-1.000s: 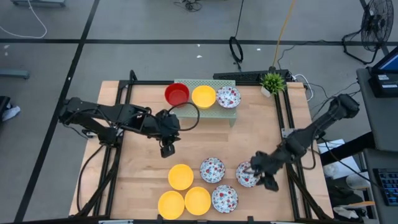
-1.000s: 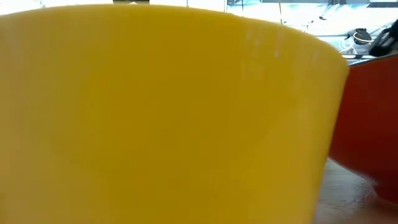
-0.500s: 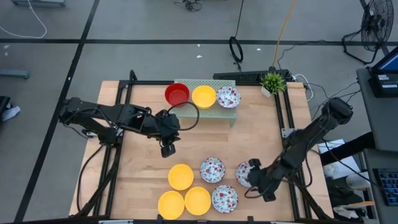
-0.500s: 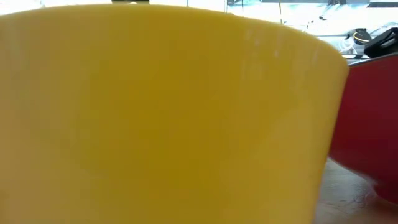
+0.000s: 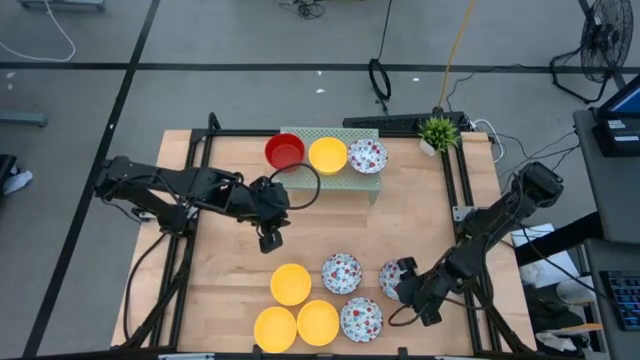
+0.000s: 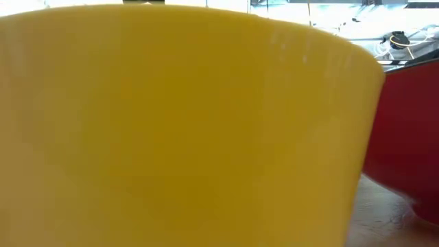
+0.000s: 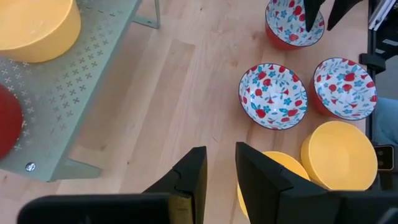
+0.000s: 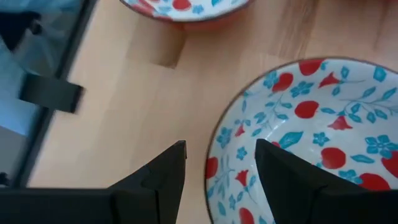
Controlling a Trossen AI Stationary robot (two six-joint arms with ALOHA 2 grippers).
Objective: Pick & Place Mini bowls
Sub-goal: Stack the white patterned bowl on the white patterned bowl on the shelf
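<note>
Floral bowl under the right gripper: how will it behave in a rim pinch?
The small round floral-speckled bowl looks rigid and glazed, so probably slippery. The right gripper has open fingers straddling its rim; a one-sided pinch may tilt it.

Both arms are dark, jointed and tube-like. A black cable loops off the left arm (image 5: pixel 180 190) towards two o'clock; the right arm (image 5: pixel 490 235) looks slimmer. Each gripper ends in two black, wedge-shaped fingers (image 7: pixel 189 177).

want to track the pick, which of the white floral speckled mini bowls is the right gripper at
The right gripper straddles the rim of the rightmost white floral speckled mini bowl in the near group; the other floral bowls lie clear of it.
</note>
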